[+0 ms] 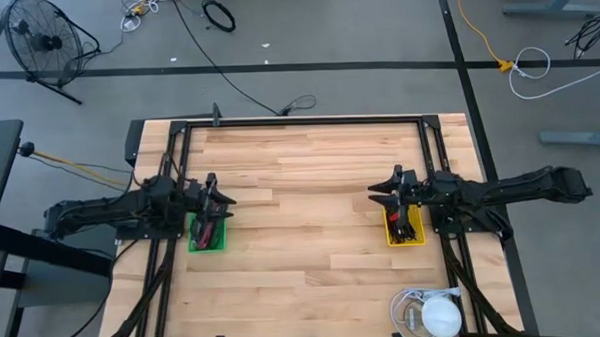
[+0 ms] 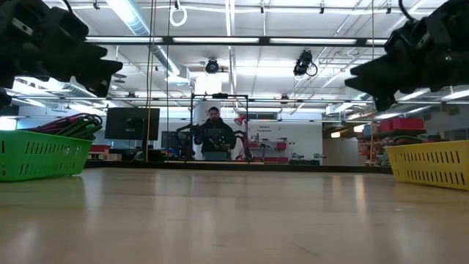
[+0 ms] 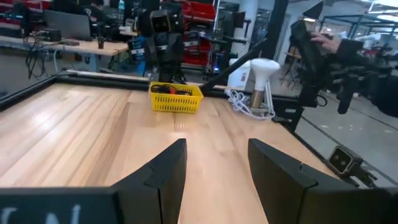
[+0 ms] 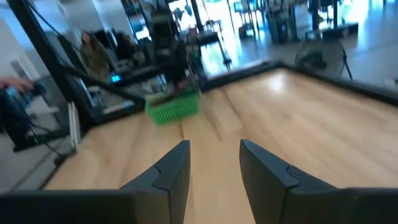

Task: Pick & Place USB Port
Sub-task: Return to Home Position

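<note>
Nearest to the lens in the left wrist view: two dark fingers of the left gripper (image 3: 216, 144), set moderately apart, gripping nothing and touching nothing. From above, placed at 9 o'clock of the table (image 1: 304, 278), raised just beyond the 12 o'clock edge of the green bin (image 2: 37, 155) and aimed toward 3 o'clock. Inside that bin, charger cables (image 2: 73, 125) in a loose heap (pink and dark strands, hard to separate by eye). Judged light, soft and floppy; better taken at a stiff plug end or around a bunched middle than by one loose loop. Across at 3 o'clock, the right gripper (image 1: 378, 194), aimed toward 9 o'clock, likewise moderately parted and empty, raised beside the yellow bin (image 3: 176, 102). Within it, dark tangled cables (image 3: 171, 90), probably light, soft and floppy; best pinched around a bunched middle. At 5 o'clock, a white device (image 1: 440, 314) with coiled cable.
</note>
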Controlling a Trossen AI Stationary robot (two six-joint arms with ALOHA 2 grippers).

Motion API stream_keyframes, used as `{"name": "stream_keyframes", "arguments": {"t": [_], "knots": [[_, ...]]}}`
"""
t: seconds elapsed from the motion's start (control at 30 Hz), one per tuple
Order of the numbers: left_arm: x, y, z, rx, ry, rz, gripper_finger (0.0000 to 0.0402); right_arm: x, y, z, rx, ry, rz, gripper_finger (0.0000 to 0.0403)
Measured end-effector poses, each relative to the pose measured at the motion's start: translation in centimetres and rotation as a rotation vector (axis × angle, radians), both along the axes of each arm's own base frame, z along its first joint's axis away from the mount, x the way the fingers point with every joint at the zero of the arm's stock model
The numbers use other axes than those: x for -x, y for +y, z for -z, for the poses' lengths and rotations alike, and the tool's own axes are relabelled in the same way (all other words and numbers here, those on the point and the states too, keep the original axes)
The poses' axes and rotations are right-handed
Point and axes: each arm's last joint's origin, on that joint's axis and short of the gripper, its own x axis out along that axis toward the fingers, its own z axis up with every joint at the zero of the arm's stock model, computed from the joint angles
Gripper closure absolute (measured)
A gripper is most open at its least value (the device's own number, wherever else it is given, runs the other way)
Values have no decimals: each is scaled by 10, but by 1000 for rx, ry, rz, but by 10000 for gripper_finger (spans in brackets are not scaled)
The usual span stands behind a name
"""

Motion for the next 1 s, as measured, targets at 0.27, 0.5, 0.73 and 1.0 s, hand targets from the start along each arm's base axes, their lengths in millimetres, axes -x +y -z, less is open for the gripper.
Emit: {"name": "stream_keyframes", "arguments": {"t": [0.27,0.5,0.73,1.0], "knots": [[11,-6,-15,-25,-177,41,225,18,1,-26,7,-245,1,262],[12,-11,-20,-26,-235,91,225,39,1,-45,13,-471,1,262],[12,-12,-19,-23,-221,108,225,51,1,-56,17,-618,2,262],[12,-12,-19,-23,-221,105,225,50,1,-55,17,-603,2,262]]}}
